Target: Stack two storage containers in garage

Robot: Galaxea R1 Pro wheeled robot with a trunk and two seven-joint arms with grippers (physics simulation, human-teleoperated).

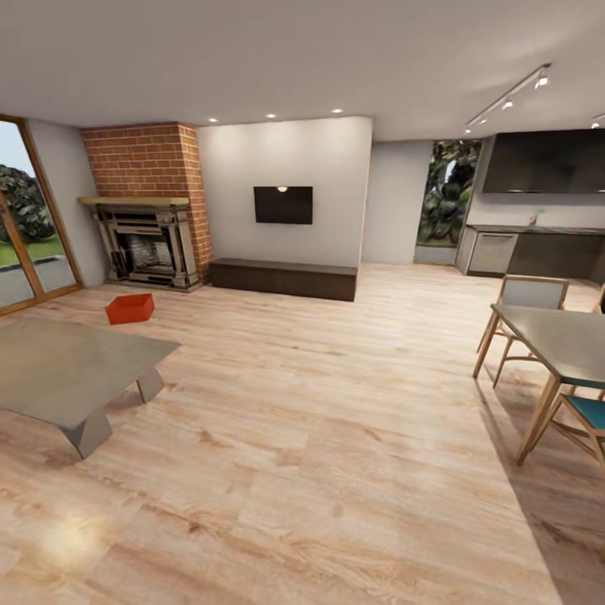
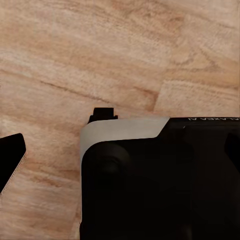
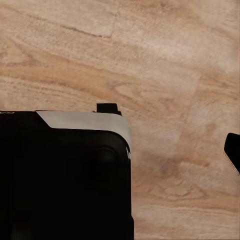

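We're in the living room, looking across a wide stretch of light wood plank floor (image 1: 319, 420). One orange-red storage container (image 1: 129, 308) sits on the planks at far left, open top up, just in front of the brick fireplace (image 1: 149, 210) and beyond the far corner of the low grey table (image 1: 67, 370), apart from both. Only one bin can be made out from the head camera. The wall TV (image 1: 283, 204) hangs on the white wall, with a long dark bench (image 1: 283, 278) beneath it. Wood-framed glass doors (image 1: 25, 218) stand at the left edge; over on the right there's a dining table (image 1: 559, 336) with chairs (image 1: 525, 302) tucked around it, and dark kitchen cabinets (image 1: 538, 244) behind.

Down at the left wrist, the camera looks onto wood planks past a black and white robot housing (image 2: 150, 180), with a dark fingertip (image 2: 11, 157) poking in at the edge. The right wrist gives much the same: planks, the robot housing (image 3: 65, 175), a dark fingertip (image 3: 233, 150) at the edge. For both grippers, I cannot tell whether the fingers are apart or together; nothing is seen held
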